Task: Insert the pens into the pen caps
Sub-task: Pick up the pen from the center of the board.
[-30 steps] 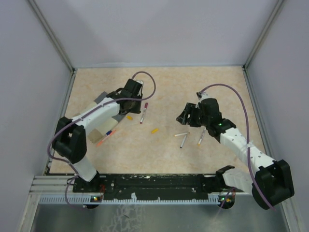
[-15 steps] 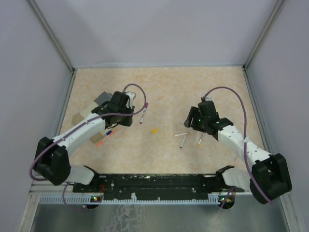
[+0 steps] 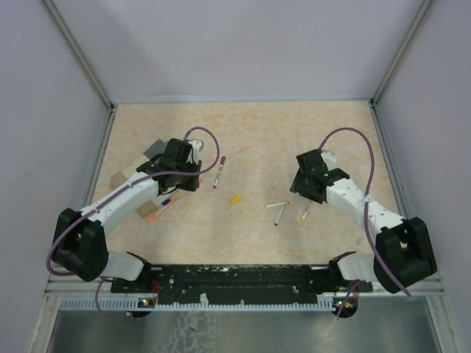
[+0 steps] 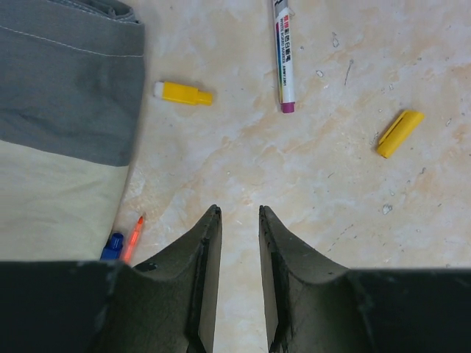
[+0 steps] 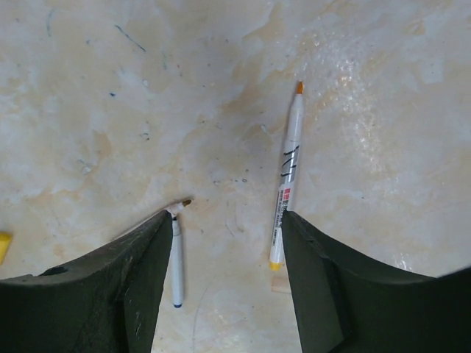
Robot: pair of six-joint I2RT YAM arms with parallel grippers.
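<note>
Top external view: both arms lean out over the table (image 3: pixel 243 132), well apart from each other. Walls box the table in on the left, far and right sides, and the rail (image 3: pixel 235 276) with the arm bases runs along the near edge. There's a broad strip of tabletop between the grippers and the far wall. The pouch (image 3: pixel 136 173) sits near the left wall, partly under the left arm.

Left gripper (image 4: pixel 235 213): the fingers are just a narrow gap apart with nothing between them, hanging over bare table beside the pouch's edge. Ahead of it lies the magenta pen (image 4: pixel 285 59), tip pointing away from the fingers. The white-ended cap (image 4: pixel 182 93) sits left of it, just off the pouch. The yellow cap (image 4: pixel 399 133) is off to the right with room around it. Down by the left finger, the orange marker (image 4: pixel 132 237) and blue cap (image 4: pixel 112 246) peek out along the pouch edge. I can't tell if they touch.

Right gripper (image 5: pixel 224 220): the fingers are spread wide and hold nothing. The orange-tip pen (image 5: pixel 288 169) lies flat on the table, its lower end right by the right finger. I can't tell if they're in contact. The dark-tip pen (image 5: pixel 176 265) runs along the left finger, partly hidden. One more pen tip (image 5: pixel 184 203) shows just above that finger.
</note>
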